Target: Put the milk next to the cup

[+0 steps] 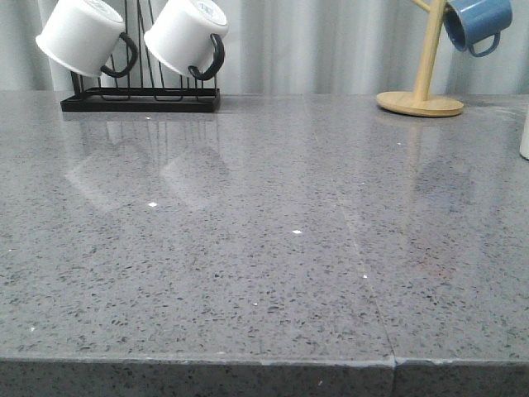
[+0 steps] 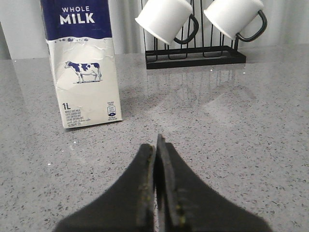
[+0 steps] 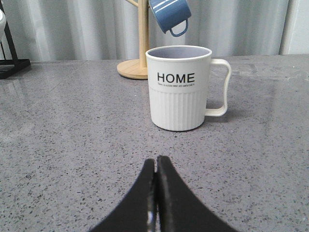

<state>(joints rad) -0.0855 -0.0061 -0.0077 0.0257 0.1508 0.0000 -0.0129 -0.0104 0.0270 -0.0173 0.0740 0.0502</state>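
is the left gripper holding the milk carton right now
No, the left gripper is shut on nothing, and the milk carton stands upright on the counter beyond it, untouched.

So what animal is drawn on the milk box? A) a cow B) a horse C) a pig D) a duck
A: the milk shows a small cow picture on its white part, under the blue top reading WHOLE MILK.

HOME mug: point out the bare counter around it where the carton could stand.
Bare grey counter lies on the body side of the white ribbed HOME mug, opposite its handle, and between mug and shut right gripper. Behind it stands the wooden mug tree, crowding that side.
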